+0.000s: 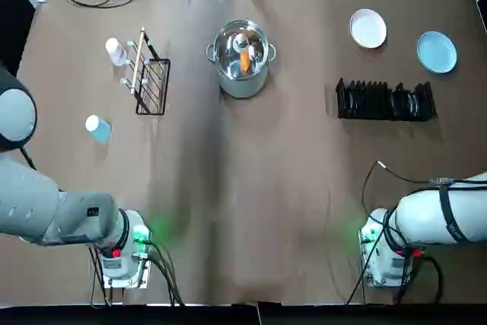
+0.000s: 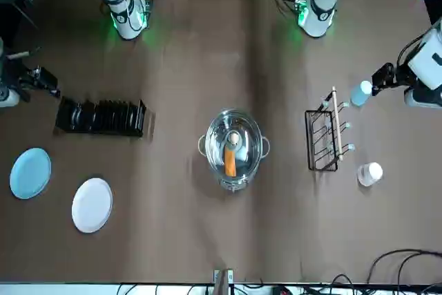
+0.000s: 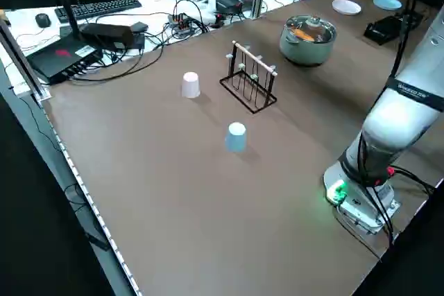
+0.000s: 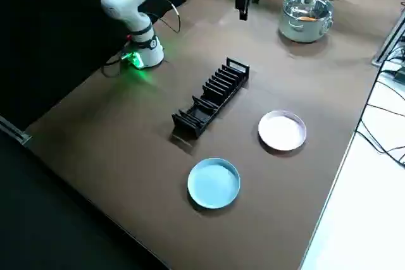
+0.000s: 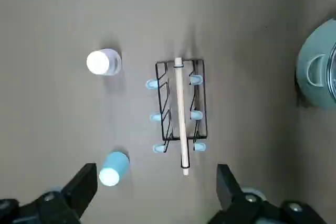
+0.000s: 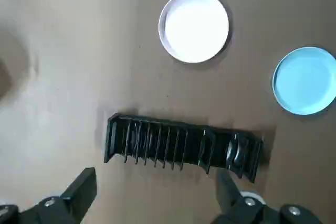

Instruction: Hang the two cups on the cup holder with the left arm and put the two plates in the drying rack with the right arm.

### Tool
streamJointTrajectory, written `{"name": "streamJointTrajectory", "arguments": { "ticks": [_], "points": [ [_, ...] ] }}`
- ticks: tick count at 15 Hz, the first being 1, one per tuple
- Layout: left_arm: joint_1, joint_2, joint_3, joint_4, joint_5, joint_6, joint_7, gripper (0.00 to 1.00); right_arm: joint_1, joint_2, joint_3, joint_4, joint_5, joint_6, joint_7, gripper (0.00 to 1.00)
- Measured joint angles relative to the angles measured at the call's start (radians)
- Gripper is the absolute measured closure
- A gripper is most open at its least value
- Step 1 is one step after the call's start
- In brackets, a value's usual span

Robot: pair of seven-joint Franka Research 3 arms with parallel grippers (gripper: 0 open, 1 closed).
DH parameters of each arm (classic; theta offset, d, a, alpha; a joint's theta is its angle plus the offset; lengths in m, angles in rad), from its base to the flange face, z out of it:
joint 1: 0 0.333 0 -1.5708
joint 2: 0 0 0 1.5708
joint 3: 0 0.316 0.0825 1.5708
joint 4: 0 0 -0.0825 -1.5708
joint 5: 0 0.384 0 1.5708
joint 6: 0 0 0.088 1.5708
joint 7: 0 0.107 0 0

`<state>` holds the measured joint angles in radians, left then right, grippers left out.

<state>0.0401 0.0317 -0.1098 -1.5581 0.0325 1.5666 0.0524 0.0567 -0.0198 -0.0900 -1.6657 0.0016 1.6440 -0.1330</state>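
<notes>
Nothing of the task is done yet, as far as I can judge: both cups and both plates lie loose on the counter, and neither the holder nor the rack carries anything.

My left hand hangs high above my near-left part of the counter with its fingers spread wide and nothing between them. My right hand hangs the same way over the near-right part, fingers apart and empty.

In the top view, taking the counter's middle as the clock's centre with twelve o'clock away from me, the light blue cup is nearest, at about nine o'clock, mouth down as far as I can tell. Just beyond it, towards ten o'clock, stands the cup holder, every white-tipped peg bare. The whitish cup sits just beside the holder's left, apart from it.

On my right, the drying rack lies at about two o'clock, its slots empty. Beyond it lie the white plate and the light blue plate, flat, apart from each other and from the rack.

A steel pot with something orange inside stands at twelve o'clock, between the two groups.

All four placements are left; I judge the blue cup the likeliest first pick.
</notes>
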Motion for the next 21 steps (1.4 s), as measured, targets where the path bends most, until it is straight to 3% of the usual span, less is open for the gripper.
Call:
{"name": "streamJointTrajectory", "arguments": {
  "ticks": [11, 13, 17, 21],
  "points": [
    [0.03, 0.017, 0.002, -0.039, 0.002, -0.003, 0.001, 0.0, 0.002, -0.002, 0.004, -0.021, 0.0, -0.031, 0.008, 0.0],
    [0.074, 0.018, 0.001, -0.097, 0.002, 0.008, 0.001, 0.0, 0.005, -0.002, 0.007, -0.022, 0.0, -0.031, 0.008, 0.0],
    [0.137, 0.018, 0.002, -0.259, 0.001, 0.158, 0.03, 0.0, 0.022, -0.002, 0.01, -0.021, 0.0, -0.027, 0.008, 0.0],
    [0.221, -0.013, 0.002, -0.477, 0.002, 0.415, 0.128, 0.0, 0.041, 0.009, 0.013, -0.025, 0.001, -0.016, 0.013, 0.0]
  ]
}}
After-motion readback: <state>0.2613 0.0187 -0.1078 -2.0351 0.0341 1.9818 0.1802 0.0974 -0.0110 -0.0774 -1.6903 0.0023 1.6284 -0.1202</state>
